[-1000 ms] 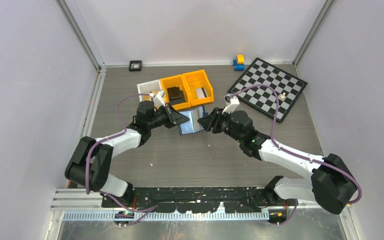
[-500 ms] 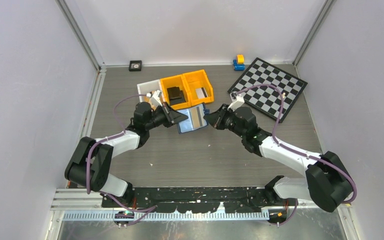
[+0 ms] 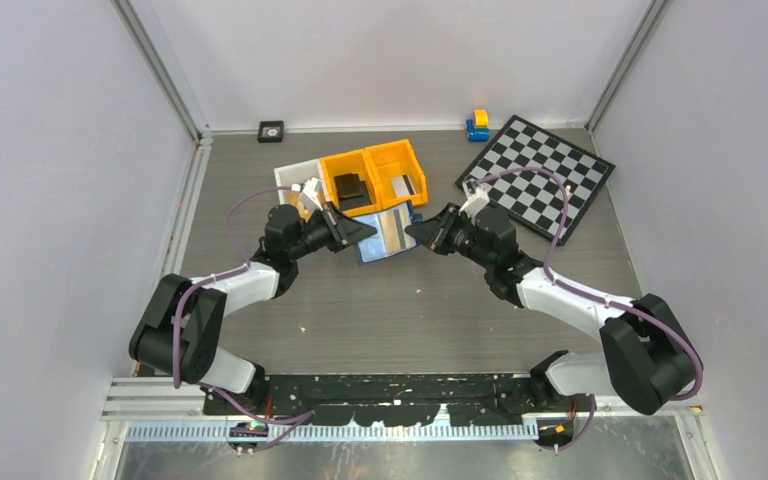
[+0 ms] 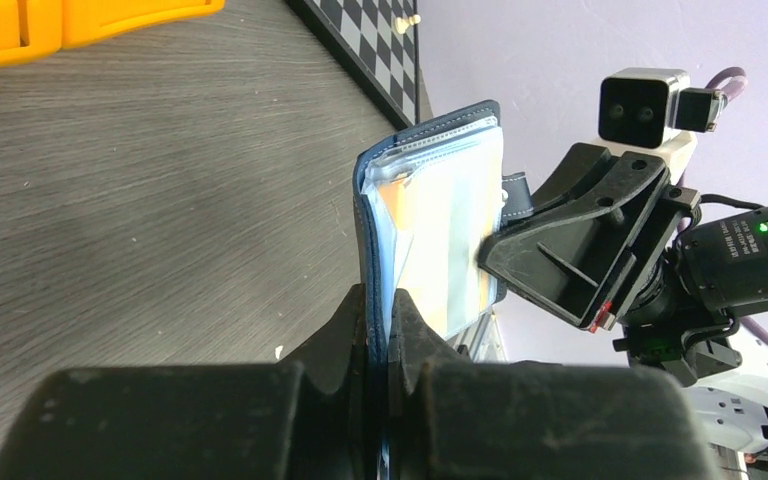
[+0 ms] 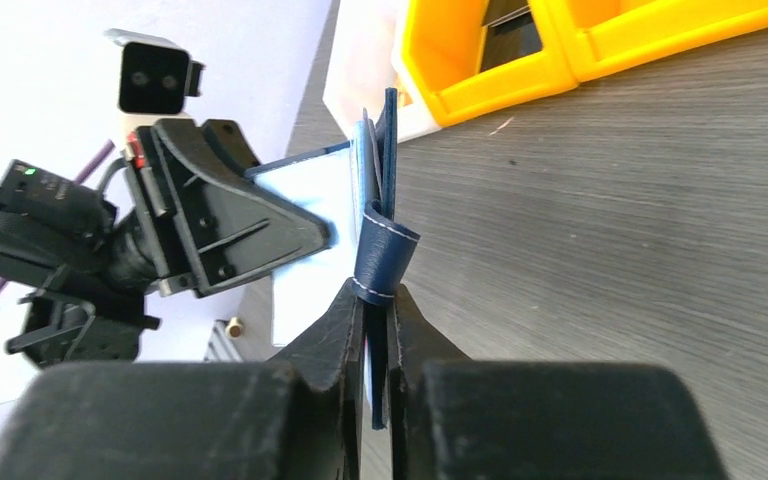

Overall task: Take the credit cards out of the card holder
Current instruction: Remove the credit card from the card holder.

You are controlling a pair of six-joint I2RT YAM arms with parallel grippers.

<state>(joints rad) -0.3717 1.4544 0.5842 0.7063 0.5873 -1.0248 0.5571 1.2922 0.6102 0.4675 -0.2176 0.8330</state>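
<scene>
The navy card holder (image 3: 388,235) hangs open between both grippers above the table. My left gripper (image 3: 368,231) is shut on its left edge; in the left wrist view the holder (image 4: 365,240) stands upright from my jaws, with a tan card (image 4: 415,235) showing in its blue-grey pockets. My right gripper (image 3: 412,231) is shut on the holder's right edge, by the snap tab (image 5: 384,262). In the right wrist view the holder's light inner side (image 5: 310,240) faces the left gripper (image 5: 305,235). No dark grey card shows.
Two orange bins (image 3: 372,178) and a white tray (image 3: 290,178) stand just behind the holder, one bin holding a black block (image 3: 348,186). A chessboard (image 3: 537,176) lies at the right rear, a yellow-blue toy (image 3: 477,124) behind it. A small black square (image 3: 271,130) sits by the back wall.
My right gripper has turned a little and closed on the holder's right edge. The holder now spans both grippers. The left gripper has barely moved.
</scene>
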